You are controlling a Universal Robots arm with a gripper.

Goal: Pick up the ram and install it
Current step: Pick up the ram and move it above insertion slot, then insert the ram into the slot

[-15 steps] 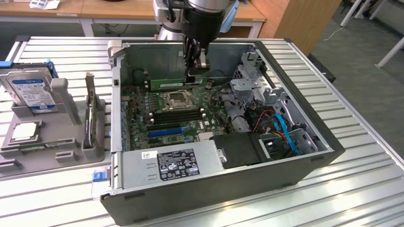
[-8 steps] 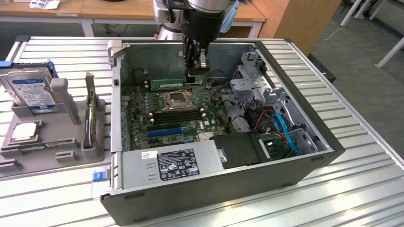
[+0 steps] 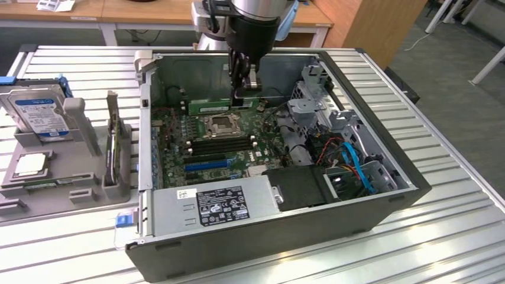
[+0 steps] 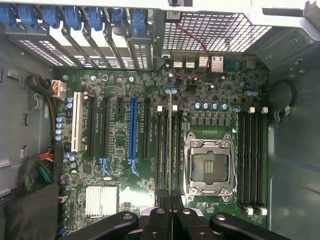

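Claw: the gripper (image 3: 243,94) is closed on the ram (image 3: 213,108), its fingers pinching the flat faces at the top edge.
Ram, place: upper middle of the exterior view, inside the computer case (image 3: 398,142), standing on edge over the motherboard (image 3: 236,127), just beyond the processor socket (image 3: 222,124).
Ram, wrist view: seen edge-on as a thin line (image 4: 170,145) running out from the gripper (image 4: 171,198) along the black memory slots (image 4: 162,150) beside the open socket (image 4: 207,165) (whether it already sits in a slot I cannot tell).
Handling: I judge it light, stiff and thin, so brittle if twisted. The top edge and flat faces are the places to hold, away from the contact edge and the chips.
Risk: a tilted stick may bind in the slot or bend.
Case, contents: motherboard, a silver power supply (image 3: 213,207) at the lower middle, and blue cables (image 3: 355,163) at the exterior view's right.
Second slot bank: four memory slots (image 4: 252,160) on the socket's other side, all bare.
Grey tray (image 3: 32,204), exterior view's left: a hard drive (image 3: 38,112) propped up and a square silver processor (image 3: 32,164) lying flat.
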